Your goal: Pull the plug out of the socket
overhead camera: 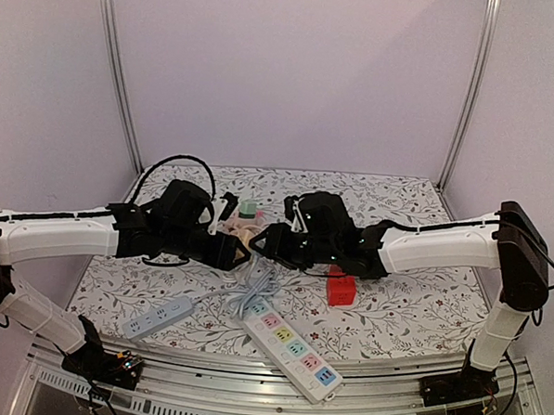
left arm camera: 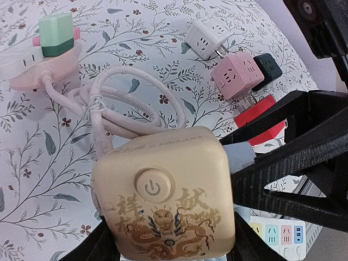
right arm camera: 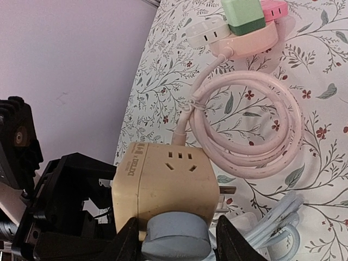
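The left gripper (left arm camera: pixel 173 247) is clamped on the cream cube socket (left arm camera: pixel 163 196). The blue-grey plug (right arm camera: pixel 176 234) is stuck in one side of the cube. The right gripper (right arm camera: pixel 175 246) has a finger on each side of that plug (squeezing or not, I cannot tell). A pink cord (right arm camera: pixel 255 141) lies coiled beside the cube.

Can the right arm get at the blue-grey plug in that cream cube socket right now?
Probably yes: the right tool straddles the blue-grey plug with nothing between, and the left tool holds the cream cube socket.
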Controlling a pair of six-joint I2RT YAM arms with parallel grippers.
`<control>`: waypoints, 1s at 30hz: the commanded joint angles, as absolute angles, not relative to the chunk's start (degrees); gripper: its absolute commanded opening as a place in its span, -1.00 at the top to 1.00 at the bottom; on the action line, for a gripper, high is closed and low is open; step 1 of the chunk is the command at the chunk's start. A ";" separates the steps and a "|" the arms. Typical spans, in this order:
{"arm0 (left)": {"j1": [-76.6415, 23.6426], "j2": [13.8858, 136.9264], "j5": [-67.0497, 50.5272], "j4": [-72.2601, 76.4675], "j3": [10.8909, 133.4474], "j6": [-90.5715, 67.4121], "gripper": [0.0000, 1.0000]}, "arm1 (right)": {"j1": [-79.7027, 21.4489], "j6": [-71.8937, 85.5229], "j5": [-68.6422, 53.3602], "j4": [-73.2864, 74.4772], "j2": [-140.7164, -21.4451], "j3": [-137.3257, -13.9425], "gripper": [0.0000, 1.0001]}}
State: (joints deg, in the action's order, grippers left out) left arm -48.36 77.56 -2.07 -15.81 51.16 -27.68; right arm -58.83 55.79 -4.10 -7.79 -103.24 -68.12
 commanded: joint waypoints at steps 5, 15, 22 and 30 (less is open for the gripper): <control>-48.43 76.14 -2.77 -9.32 53.66 -25.52 0.56 | -58.71 57.15 -6.37 -10.03 -105.33 -68.80 0.25; -48.09 76.45 -5.73 -11.94 56.60 -22.65 0.60 | -58.72 57.22 -6.09 -10.81 -105.44 -67.39 0.83; -47.25 76.33 -10.08 -11.80 57.29 -20.94 0.66 | -58.71 54.73 -6.81 -12.29 -104.79 -66.52 1.00; -46.50 76.40 -12.66 -11.69 57.76 -20.16 0.65 | -58.77 47.54 -7.47 -12.75 -101.76 -66.22 1.00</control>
